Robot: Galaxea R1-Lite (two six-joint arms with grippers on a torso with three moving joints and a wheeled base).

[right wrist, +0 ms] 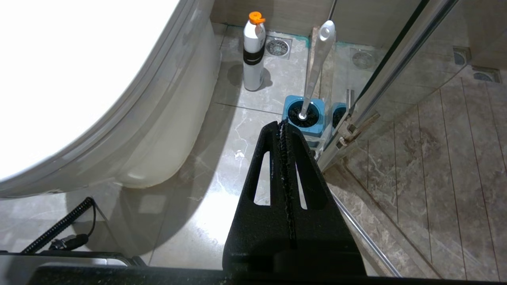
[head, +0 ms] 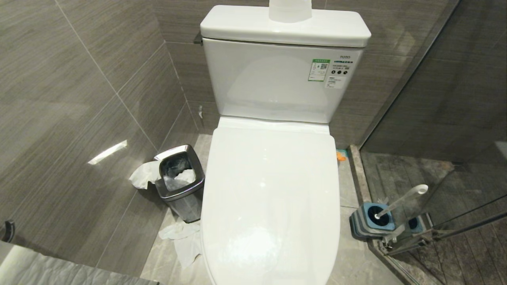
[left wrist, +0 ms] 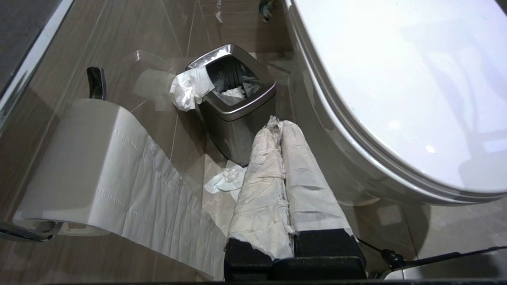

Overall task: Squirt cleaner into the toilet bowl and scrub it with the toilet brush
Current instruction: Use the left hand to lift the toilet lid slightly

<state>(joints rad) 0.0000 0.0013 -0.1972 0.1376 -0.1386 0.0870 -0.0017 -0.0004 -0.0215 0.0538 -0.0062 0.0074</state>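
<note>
Lid (head: 273, 198) is found shut over the toilet bowl, so nothing gets squirted yet. Toilet brush (head: 400, 200) is parked in its holder by the glass; a bottle (right wrist: 253, 51) is stood nearby. Left gripper (left wrist: 282, 126) and right gripper (right wrist: 282, 126) are clenched, nothing grasped.

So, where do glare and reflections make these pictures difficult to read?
Head view: soft highlights on the closed toilet lid, a bright streak on the wall tile, and the glass panel doubles the toilet brush. Right wrist view: the lid is washed out to pure white. Left wrist view: bright spots and a mirrored shape on the lid, and the glossy wall tile mirrors the bin and tissue.
</note>
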